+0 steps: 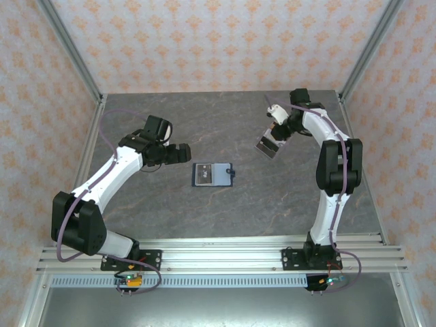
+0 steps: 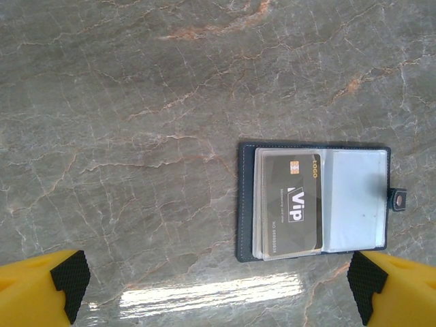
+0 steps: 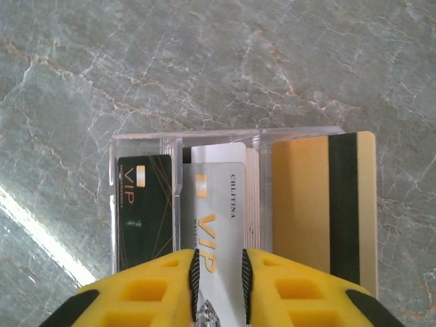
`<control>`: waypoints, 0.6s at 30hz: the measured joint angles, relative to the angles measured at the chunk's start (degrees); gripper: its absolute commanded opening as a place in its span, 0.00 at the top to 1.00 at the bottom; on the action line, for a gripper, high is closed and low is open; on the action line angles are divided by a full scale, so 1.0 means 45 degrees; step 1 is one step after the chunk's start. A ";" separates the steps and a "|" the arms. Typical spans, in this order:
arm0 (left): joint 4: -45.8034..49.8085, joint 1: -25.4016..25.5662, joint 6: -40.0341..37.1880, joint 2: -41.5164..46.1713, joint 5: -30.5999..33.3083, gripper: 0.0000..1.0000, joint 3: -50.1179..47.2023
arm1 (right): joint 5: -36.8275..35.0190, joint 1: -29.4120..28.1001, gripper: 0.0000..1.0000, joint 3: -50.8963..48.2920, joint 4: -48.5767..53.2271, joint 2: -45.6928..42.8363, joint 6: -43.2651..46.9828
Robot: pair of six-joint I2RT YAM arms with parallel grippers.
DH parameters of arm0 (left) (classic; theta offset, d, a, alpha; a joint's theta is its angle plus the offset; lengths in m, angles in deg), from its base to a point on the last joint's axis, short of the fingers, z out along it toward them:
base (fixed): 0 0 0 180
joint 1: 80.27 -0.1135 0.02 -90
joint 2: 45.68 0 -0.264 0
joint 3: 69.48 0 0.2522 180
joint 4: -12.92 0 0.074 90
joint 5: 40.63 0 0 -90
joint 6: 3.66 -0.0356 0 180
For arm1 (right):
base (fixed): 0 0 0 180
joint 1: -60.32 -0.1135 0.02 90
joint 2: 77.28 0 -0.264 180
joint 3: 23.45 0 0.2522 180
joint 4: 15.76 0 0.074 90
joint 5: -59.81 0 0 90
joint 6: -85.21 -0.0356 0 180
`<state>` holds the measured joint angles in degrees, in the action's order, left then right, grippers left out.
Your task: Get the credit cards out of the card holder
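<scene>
Marble tabletop (image 1: 272,197), open card holder (image 2: 354,197), silver card (image 3: 218,204) half-hidden by right hand (image 3: 219,262)

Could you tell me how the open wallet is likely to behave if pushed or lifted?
The wallet lies open and flat on the glossy table, so a push would probably slide it rather than tip it. It looks thin with a middle fold, so lifting one edge would likely let it flop shut. The black card looks stiff and might slip out.

I see the left white-and-black jointed arm (image 1: 102,180) bent low, its yellow, black-padded gripper (image 2: 218,283) spread wide. The right white-and-black arm (image 1: 334,170) reaches far forward, its yellow gripper (image 3: 219,272) pointing down, jaws only narrowly parted.
</scene>
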<state>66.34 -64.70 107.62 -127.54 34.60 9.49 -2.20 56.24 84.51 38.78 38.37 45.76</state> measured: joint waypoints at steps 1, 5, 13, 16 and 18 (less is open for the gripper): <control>0.0000 0.0000 0.0000 0.0000 -0.0005 0.00 0.0000 | 0.0005 0.0000 0.70 0.0000 -0.0039 0.0000 -0.0078; 0.0000 0.0000 0.0005 0.0000 -0.0058 0.00 0.0000 | 0.0010 0.0000 0.70 -0.0097 -0.0253 -0.0214 -0.0568; -0.0015 0.0000 0.0262 0.0000 -0.0092 0.00 -0.0019 | -0.0267 -0.0112 0.70 -0.1690 -0.1443 -0.3084 -0.4002; -0.0019 0.0000 0.0398 0.0000 -0.0087 0.00 -0.0049 | -0.1005 -0.0364 0.58 -0.2817 -0.1996 -0.4498 -0.6377; -0.0068 0.0000 0.0510 0.0005 -0.0092 0.00 -0.0112 | -0.1569 -0.0529 0.57 -0.3133 -0.1846 -0.4974 -0.8199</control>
<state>66.04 -64.70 109.91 -127.52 34.19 8.99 -9.26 53.86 70.41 30.47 15.99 8.86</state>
